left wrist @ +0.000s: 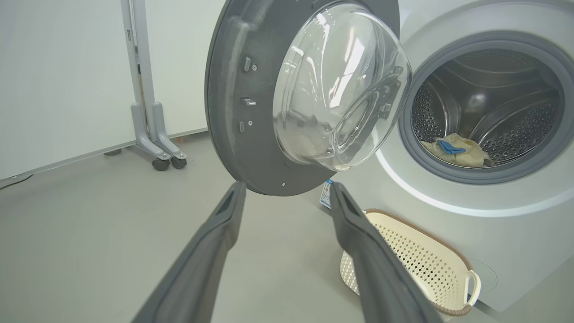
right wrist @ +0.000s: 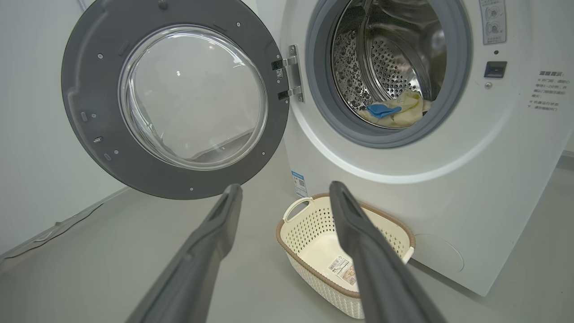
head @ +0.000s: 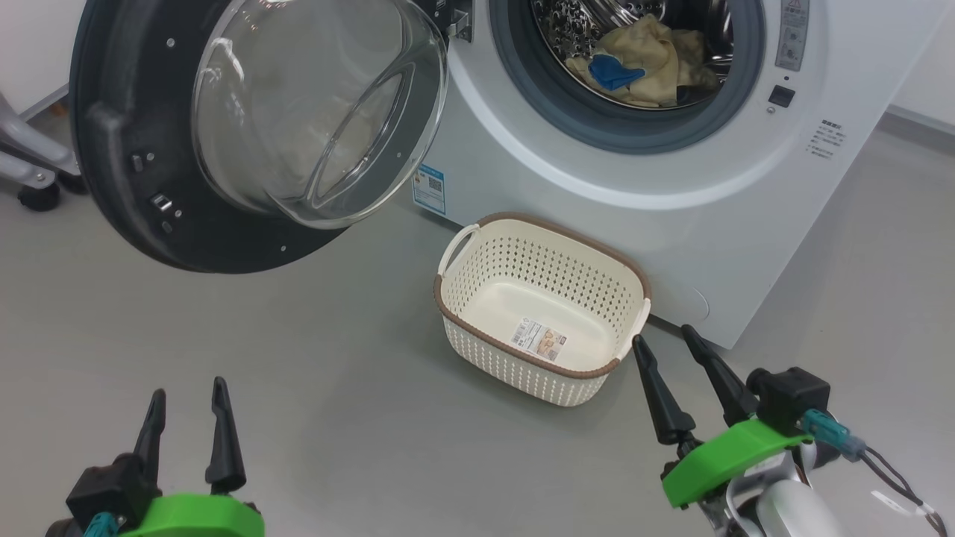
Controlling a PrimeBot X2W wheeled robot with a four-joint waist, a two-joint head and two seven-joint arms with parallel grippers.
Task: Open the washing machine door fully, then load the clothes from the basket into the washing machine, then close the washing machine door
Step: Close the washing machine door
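The washing machine [head: 671, 209] stands with its door [head: 134, 149] swung wide open to the left, its glass bowl bulging toward me. Cream-yellow clothes [head: 649, 63] with a blue patch lie inside the steel drum, also seen as clothes [left wrist: 457, 150] and clothes [right wrist: 394, 112]. The cream basket [head: 462, 313] sits on the floor before the machine with nothing in it but a label sticker. My left gripper [head: 186, 395] is open low at the left, far from the door. My right gripper [head: 664, 343] is open just right of the basket, holding nothing.
Grey floor stretches wide in front of the machine. A grey stand on castor wheels [left wrist: 157, 148] rests against the white wall behind the open door. The door [left wrist: 242, 112] hangs over the floor left of the basket [left wrist: 430, 264].
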